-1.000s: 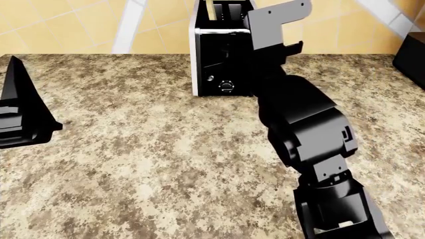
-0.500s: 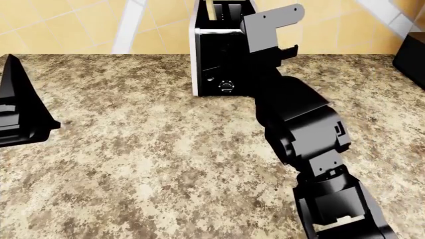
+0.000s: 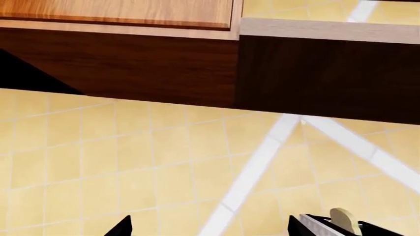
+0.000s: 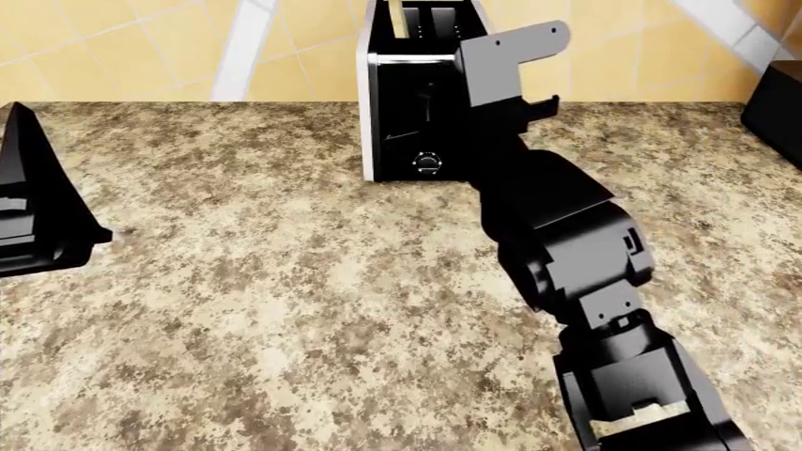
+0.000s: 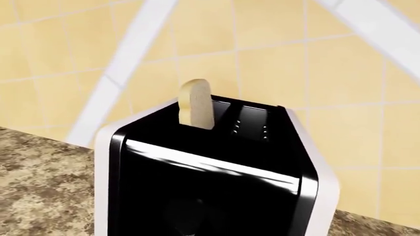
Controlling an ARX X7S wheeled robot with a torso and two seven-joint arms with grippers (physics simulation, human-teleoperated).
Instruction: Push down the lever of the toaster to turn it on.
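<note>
Lever: cannot be made out; the right arm [image 4: 551,225] covers part of the black front panel.
Toaster [image 4: 398,113]: stands upright at the back of the granite counter [image 4: 276,282], against the tiled wall [image 4: 150,47].
Bread slice [image 5: 195,104]: sticks out of one slot.
Knob [image 4: 427,163]: low on the panel.
Right gripper: at the toaster front; fingers hidden, state cannot be told.
Left gripper [image 4: 38,202]: far left, apart from the toaster; state unclear.

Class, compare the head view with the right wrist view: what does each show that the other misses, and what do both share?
Only the head view shows the round knob on the toaster's black front, the granite counter's wide spread, the right arm reaching in, and the left gripper far off to the side. Only the right wrist view shows both top slots clearly, the empty one included. Both show the toaster with a bread slice standing in one slot.
</note>
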